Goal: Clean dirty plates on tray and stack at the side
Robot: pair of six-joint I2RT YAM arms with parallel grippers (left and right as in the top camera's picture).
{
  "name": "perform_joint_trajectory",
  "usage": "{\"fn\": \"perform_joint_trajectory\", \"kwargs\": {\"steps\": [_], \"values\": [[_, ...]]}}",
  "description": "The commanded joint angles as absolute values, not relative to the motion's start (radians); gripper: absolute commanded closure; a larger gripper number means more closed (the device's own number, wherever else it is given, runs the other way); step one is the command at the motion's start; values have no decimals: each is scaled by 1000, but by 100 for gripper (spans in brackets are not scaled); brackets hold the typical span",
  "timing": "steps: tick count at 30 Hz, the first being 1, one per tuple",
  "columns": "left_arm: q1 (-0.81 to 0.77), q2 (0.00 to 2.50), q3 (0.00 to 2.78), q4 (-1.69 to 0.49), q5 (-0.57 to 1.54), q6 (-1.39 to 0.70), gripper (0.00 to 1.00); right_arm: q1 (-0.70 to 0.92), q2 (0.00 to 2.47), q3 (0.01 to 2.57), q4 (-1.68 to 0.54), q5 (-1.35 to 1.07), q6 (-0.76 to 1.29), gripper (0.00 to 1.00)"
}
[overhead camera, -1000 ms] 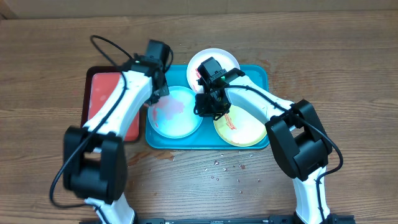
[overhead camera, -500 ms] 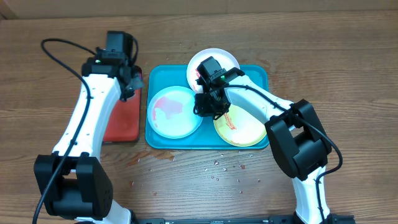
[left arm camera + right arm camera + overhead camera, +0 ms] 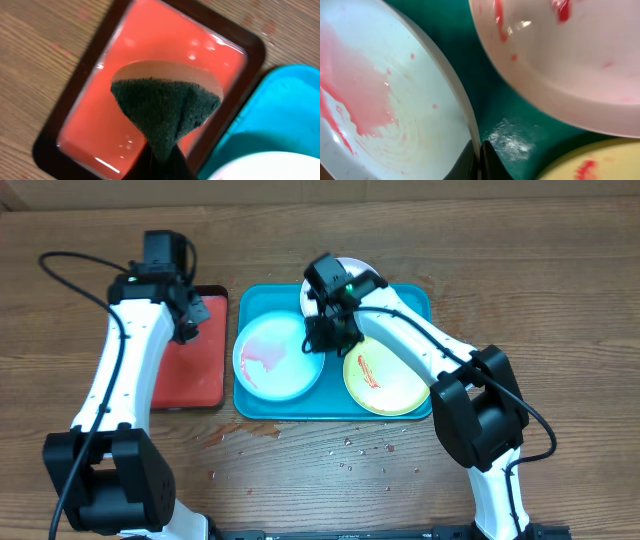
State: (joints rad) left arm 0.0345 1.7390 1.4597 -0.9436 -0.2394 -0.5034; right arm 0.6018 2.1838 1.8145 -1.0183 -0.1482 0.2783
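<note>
Three plates lie on the turquoise tray [image 3: 412, 294]. The light blue plate [image 3: 275, 360], smeared pink-red, is on its left half. A yellow-green plate [image 3: 388, 382] with a red streak is at its right front. The white plate [image 3: 352, 273] leans over the far rim, partly hidden by my right arm. My right gripper [image 3: 318, 337] is shut on the light blue plate's [image 3: 385, 105] right rim, one finger on each side [image 3: 479, 157]. My left gripper [image 3: 186, 317] hangs over the red tray [image 3: 185, 375], shut on a dark green sponge [image 3: 165, 107].
The red tray [image 3: 150, 45] with a dark rim lies just left of the turquoise tray [image 3: 272, 112]. Small crumbs and red specks [image 3: 352, 445] dot the wooden table in front of the trays. The white plate [image 3: 570, 55] and yellow-green plate [image 3: 592, 167] crowd close to my right fingers.
My left arm swung left with the sponge, from the light blue plate to over the red tray. My right gripper stayed at the blue plate's rim and kept hold of it.
</note>
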Motion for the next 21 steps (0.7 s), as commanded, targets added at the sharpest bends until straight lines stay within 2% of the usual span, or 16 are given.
{"fn": "perform_joint_trajectory", "kwargs": {"steps": [1, 12, 21], "values": [[78, 1729, 1475, -944, -219, -524, 96, 628, 2170, 1941, -1069, 37, 190, 96], [147, 1729, 1475, -944, -220, -525, 96, 752, 2167, 2100, -1192, 594, 72, 96], [171, 1729, 1475, -941, -221, -524, 96, 915, 2167, 2101, -1153, 1061, -35, 96]]}}
